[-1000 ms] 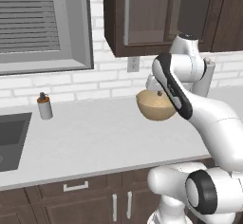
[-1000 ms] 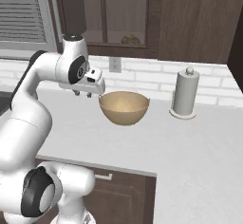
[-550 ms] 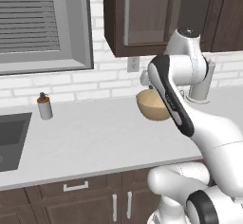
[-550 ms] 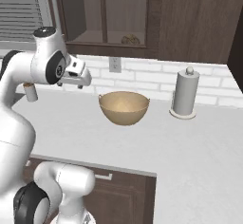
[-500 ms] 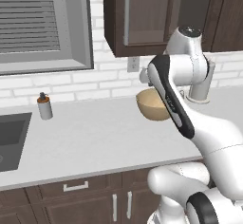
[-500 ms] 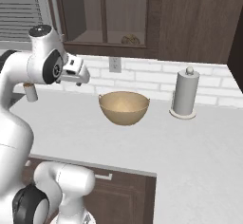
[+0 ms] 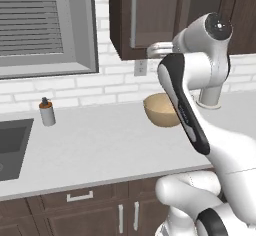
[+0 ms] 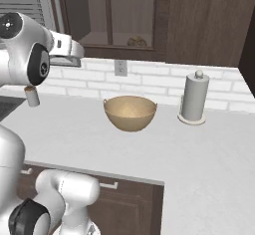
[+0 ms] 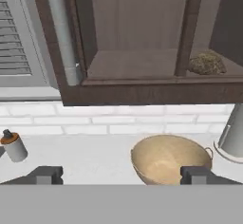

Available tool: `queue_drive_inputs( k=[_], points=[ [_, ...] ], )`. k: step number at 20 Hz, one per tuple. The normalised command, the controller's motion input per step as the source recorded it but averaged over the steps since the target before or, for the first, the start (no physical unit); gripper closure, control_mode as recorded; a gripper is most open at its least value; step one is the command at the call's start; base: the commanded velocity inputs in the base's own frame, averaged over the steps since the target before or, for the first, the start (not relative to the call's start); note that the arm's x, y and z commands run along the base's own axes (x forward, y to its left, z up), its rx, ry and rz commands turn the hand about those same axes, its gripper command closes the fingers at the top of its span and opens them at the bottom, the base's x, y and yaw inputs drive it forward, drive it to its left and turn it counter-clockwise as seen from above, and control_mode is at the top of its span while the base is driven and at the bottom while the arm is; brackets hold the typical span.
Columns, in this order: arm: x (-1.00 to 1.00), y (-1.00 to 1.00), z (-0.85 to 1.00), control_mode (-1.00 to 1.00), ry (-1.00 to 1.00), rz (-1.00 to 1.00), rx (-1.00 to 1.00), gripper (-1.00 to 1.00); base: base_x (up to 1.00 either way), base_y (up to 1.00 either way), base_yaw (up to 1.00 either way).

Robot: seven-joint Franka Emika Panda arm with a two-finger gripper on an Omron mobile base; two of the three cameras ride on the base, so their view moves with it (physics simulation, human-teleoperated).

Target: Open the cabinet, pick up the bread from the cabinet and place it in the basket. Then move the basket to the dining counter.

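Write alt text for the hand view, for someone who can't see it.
A dark wooden cabinet with a silver handle holds a brown bread roll behind its glass doors. Below on the counter sits an empty tan basket, framed by the open claw.

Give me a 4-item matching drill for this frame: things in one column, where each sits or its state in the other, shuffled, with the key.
Things:
1. bread
2. basket
3. paper towel roll
4. claw

Places or states:
A. upright on the counter, to the right of the basket as the right base view shows it
B. open, holding nothing, raised toward the cabinet
C. on the cabinet shelf behind the glass door
D. empty, on the white counter below the cabinet

Pairs: 1-C, 2-D, 3-A, 4-B
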Motion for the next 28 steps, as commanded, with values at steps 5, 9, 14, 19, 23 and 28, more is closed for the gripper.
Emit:
queue_drive_inputs(
  k=[5, 9, 14, 19, 23, 28],
  points=[
    [0.0, 0.26, 1.0, -1.0, -0.21, -0.01, -0.06, -1.0, 0.0, 0.0, 0.0],
    [0.05, 0.35, 0.85, -1.0, 0.03, 0.0, -0.07, -1.0, 0.0, 0.0, 0.0],
    [0.15, 0.35, 0.48, -1.0, 0.12, 0.0, -0.06, -1.0, 0.0, 0.0, 0.0],
    [0.27, 0.05, -0.08, -1.0, 0.05, 0.0, -0.02, -1.0, 0.0, 0.0, 0.0],
    [0.34, 0.04, -0.48, -1.0, -0.04, 0.0, 0.0, -1.0, 0.0, 0.0, 0.0],
    [0.42, 0.11, -0.44, -1.0, -0.08, 0.0, 0.01, -1.0, 0.0, 0.0, 0.0]
  ],
)
